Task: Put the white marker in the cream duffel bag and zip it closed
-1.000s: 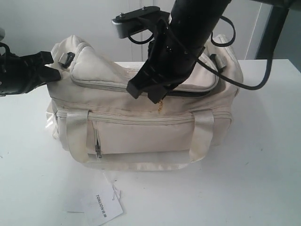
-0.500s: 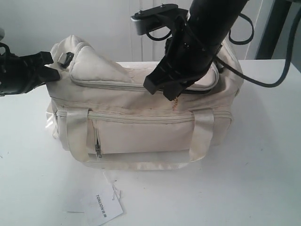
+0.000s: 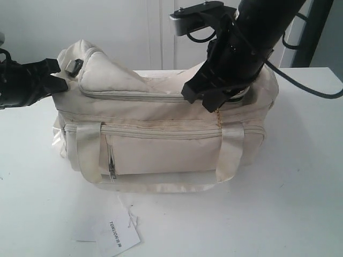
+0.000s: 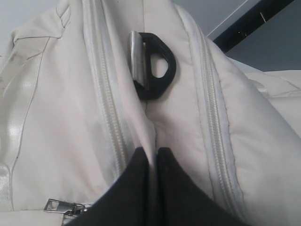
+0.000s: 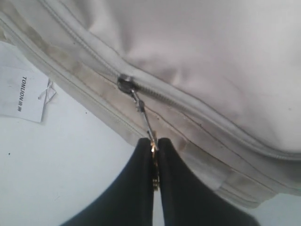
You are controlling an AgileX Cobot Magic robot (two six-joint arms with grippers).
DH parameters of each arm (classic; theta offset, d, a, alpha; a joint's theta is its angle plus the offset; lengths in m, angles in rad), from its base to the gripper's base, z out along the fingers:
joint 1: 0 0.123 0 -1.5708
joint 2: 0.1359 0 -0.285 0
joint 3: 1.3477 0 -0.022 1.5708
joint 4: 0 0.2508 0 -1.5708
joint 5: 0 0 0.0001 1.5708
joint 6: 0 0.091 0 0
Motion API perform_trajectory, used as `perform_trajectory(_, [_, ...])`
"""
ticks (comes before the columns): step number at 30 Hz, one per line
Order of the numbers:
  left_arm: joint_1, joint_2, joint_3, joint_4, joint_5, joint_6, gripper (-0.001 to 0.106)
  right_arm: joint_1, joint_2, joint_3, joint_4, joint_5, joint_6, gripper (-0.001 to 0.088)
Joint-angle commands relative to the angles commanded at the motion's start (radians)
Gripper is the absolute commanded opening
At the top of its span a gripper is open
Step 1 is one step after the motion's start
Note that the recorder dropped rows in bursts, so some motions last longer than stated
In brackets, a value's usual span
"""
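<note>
The cream duffel bag point(image 3: 161, 144) stands on the white table point(image 3: 300, 187), its front pocket facing the exterior camera. My left gripper point(image 3: 61, 80) is shut on a fold of the bag's fabric point(image 4: 149, 141) at its left end, just below the dark end clip point(image 4: 155, 66). Over the bag's top right, my right gripper point(image 3: 211, 101) is shut on the gold zipper pull point(image 5: 145, 117), which runs from the slider point(image 5: 126, 84) of the curved top zipper into the fingertips. A bit of gold chain point(image 3: 218, 116) dangles below them. The white marker is out of view.
A white paper tag point(image 3: 115, 235) with printed text lies on the table in front of the bag and shows in the right wrist view as the tag point(image 5: 23, 92). A side pocket zip pull point(image 3: 112, 172) hangs on the bag's front. A dark post point(image 3: 311, 37) stands behind at the right.
My right gripper has moved right along the top of the bag with the zipper pull, and the dark gap of the top opening has become shorter. The left gripper has stayed put.
</note>
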Motion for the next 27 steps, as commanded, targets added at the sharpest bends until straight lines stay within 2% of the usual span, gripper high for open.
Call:
perform_trajectory(4, [0.000,0.000,0.000,0.000,0.000,0.000,0.000,-0.004,-0.006,0.000,-0.011,0.000,0.000,0.0000])
perform_trajectory(14, [0.000,0.000,0.000,0.000,0.000,0.000,0.000,-0.058,-0.028,0.000,-0.004,0.000,0.000,0.0000])
perform_trajectory(23, [0.000,0.000,0.000,0.002,-0.003,0.002,0.000,-0.065,-0.028,0.000,-0.009,0.000,-0.022,0.0000])
perform_trajectory(27, [0.000,0.000,0.000,0.004,-0.003,0.002,0.000,-0.097,-0.028,0.000,-0.009,0.000,-0.026,0.0000])
